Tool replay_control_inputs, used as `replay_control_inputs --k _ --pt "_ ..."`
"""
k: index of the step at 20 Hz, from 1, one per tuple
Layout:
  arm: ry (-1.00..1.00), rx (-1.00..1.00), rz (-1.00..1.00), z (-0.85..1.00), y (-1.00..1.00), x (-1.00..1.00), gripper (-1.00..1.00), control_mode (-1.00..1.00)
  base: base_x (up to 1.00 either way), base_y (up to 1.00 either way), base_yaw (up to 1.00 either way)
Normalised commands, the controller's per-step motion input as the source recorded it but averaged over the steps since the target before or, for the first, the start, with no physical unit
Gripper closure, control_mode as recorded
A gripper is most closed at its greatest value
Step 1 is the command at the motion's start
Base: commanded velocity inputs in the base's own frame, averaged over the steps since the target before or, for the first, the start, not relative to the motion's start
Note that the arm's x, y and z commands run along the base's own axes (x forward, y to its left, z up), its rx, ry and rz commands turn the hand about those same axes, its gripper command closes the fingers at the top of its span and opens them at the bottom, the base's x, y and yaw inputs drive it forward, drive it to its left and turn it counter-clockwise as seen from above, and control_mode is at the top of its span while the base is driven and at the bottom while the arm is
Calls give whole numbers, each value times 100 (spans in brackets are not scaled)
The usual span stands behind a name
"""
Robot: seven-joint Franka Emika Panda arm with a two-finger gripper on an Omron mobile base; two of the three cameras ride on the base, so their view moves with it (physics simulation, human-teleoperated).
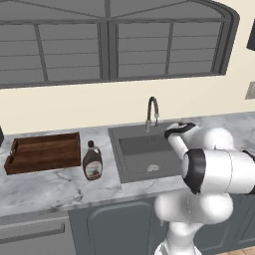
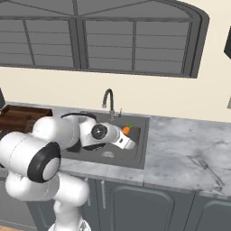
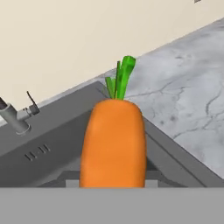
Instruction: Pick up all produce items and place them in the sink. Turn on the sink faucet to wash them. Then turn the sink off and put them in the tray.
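A grey-marbled bench (image 2: 180, 140) runs under a cream wall and a wide arched window, with the sink (image 2: 139, 149) set into it and the faucet (image 2: 108, 100) arching at its back edge. My gripper (image 2: 127, 133) hangs over the right rear part of the basin, closed on the carrot (image 2: 126, 130), which fills the middle of my hand view, its green top pointing away from me towards the corner where sink rim meets bench. The carrot sits above the basin, not yet resting on its floor.

I judge it light and stiff, so it needs only a modest squeeze, but its tapered, smooth skin could let it slide along my fingers if I tilt it steeply. Holding it across the thick part of the body, as I do now, seems the safest place.

The tray (image 1: 44, 152) waits on the bench well to the left, beyond a brown syrup bottle (image 1: 92, 162).
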Motion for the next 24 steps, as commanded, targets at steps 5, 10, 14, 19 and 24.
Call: replay_control_inputs --k 5,10,14,19,24 --pt "-15 0 -12 100 0 -15 100 -100 0 0 0" --pt "-21 0 -11 100 0 0 100 -100 0 0 0" --pt "-18 0 -10 100 0 0 100 -100 0 0 0" --pt "-18 0 -8 100 0 -18 100 -100 0 0 0" --pt "-18 0 -4 100 9 -31 100 -100 0 0 0"
